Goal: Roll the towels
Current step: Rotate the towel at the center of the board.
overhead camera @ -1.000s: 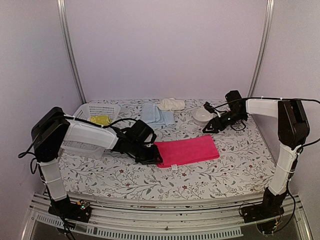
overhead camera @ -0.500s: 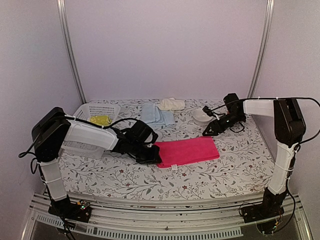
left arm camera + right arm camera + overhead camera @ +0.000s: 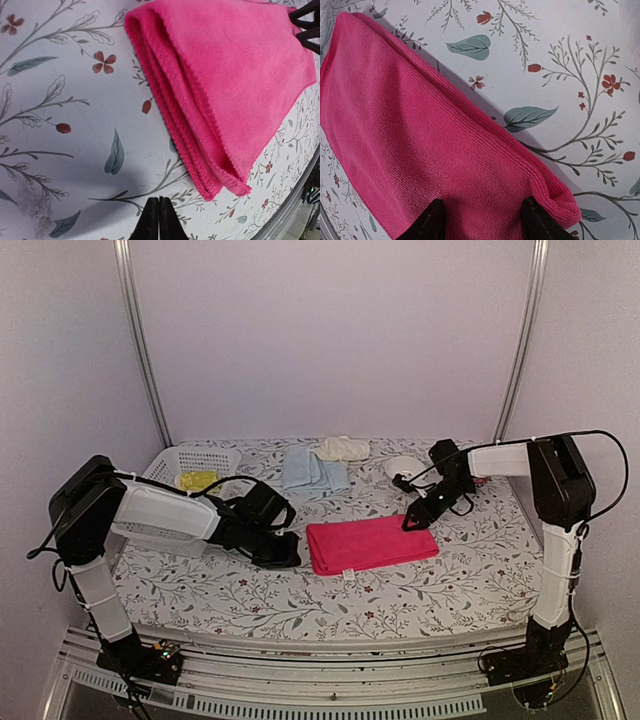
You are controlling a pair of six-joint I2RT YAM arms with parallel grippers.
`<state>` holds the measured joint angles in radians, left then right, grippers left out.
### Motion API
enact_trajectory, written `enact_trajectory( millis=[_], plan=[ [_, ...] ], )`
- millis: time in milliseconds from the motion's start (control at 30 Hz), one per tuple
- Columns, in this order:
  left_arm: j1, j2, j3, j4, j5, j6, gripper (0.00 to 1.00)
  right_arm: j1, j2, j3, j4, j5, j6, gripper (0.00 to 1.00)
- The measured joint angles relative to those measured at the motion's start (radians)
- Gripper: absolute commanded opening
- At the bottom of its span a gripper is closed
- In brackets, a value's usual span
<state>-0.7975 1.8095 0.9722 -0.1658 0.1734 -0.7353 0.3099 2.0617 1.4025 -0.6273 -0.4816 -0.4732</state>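
now, seen from above, the left jaws have backed off the left edge of the pink towel (image 3: pixel 370 543), which lies folded mid-worktop. the right jaws have come down from beside the bowl (image 3: pixel 403 468) to its far right corner. behind lie the blue towel (image 3: pixel 312 470), the cream towel (image 3: pixel 343 448) and the basket (image 3: pixel 215 457).

left wrist: left jaws pressed together, empty, just short of the fold.

right wrist: right jaws spread over that corner; whether they touch it i cannot tell.

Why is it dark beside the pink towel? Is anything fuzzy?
Left wrist view: a soft grey shadow falls on the floral table covering beside the hot pink towel, all sharp. Right wrist view: shadow hugs the towel's edge; the fingers look slightly blurry. Top view: even light, no glare.
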Motion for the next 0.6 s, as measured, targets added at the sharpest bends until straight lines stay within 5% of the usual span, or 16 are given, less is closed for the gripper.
enact_trajectory(
  millis=[333, 600],
  plan=[
    [-0.042, -0.064, 0.020, -0.016, -0.030, 0.135, 0.07, 0.063, -0.073, -0.103, -0.039, 0.048, -0.003, 0.49],
    [-0.116, -0.104, 0.065, -0.038, 0.027, 0.296, 0.02, 0.175, -0.113, -0.156, -0.350, -0.227, -0.132, 0.51]
  ],
)
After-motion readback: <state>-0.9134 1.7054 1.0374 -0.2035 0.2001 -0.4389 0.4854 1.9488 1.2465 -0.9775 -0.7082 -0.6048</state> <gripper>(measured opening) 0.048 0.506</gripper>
